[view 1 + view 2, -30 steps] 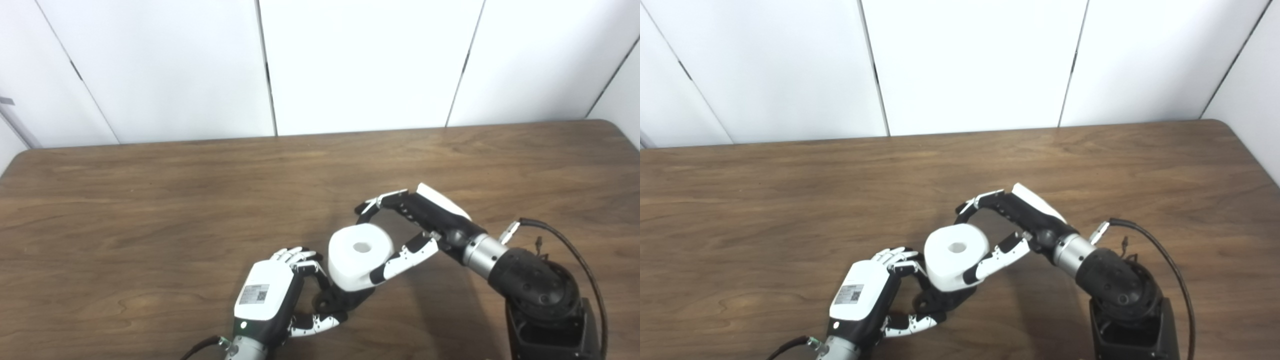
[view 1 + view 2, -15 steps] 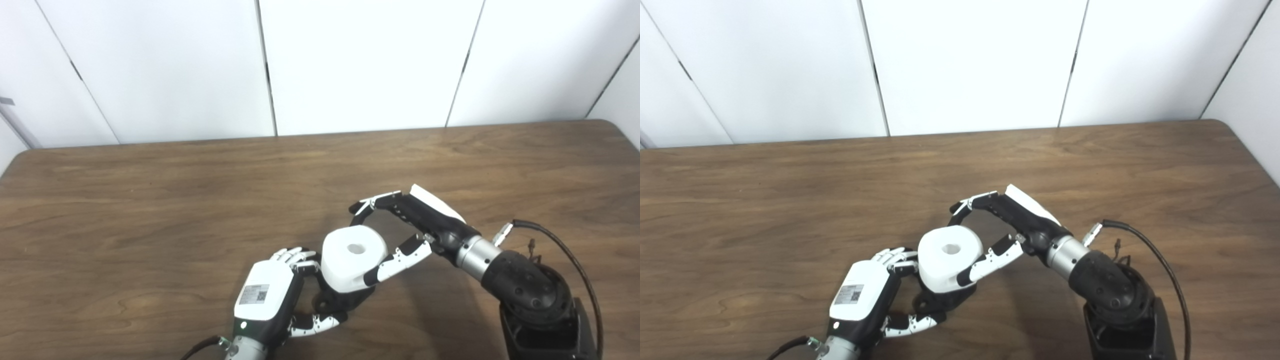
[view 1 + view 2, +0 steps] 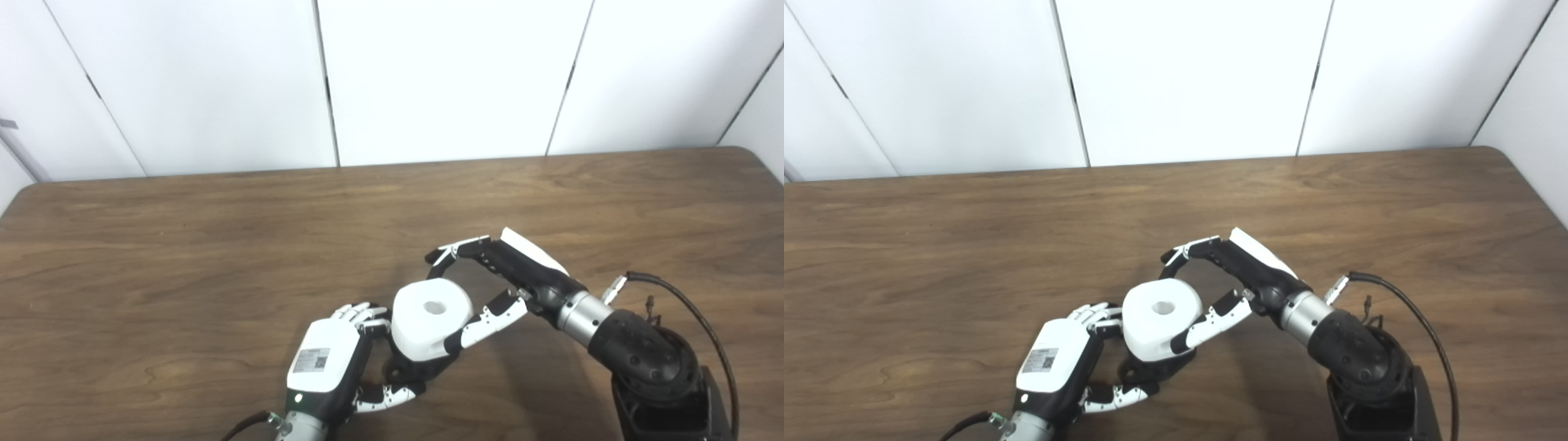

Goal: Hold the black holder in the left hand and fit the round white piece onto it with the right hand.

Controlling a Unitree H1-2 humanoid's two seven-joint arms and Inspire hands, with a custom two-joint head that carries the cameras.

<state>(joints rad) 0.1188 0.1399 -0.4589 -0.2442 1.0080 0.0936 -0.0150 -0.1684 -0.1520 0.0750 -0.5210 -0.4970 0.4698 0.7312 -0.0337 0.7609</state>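
Observation:
My left hand (image 3: 334,361) is shut on the black holder (image 3: 422,370) at the table's near middle; only the holder's dark base shows, below the white piece. The round white piece (image 3: 429,317), a thick roll with a centre hole, sits directly over the holder. My right hand (image 3: 490,282) is shut on it, thumb on its near right side and fingers curled over its far side. In the right eye view the piece (image 3: 1159,316) touches the left hand's fingertips (image 3: 1102,318). The holder's post is hidden inside or under the piece.
The brown wooden table (image 3: 184,257) spans the view, with its far edge against white wall panels. My right forearm and its black cable (image 3: 692,306) lie over the table's near right.
My right hand has carried the white piece a little left, against the left hand's fingertips. The left hand has not moved.

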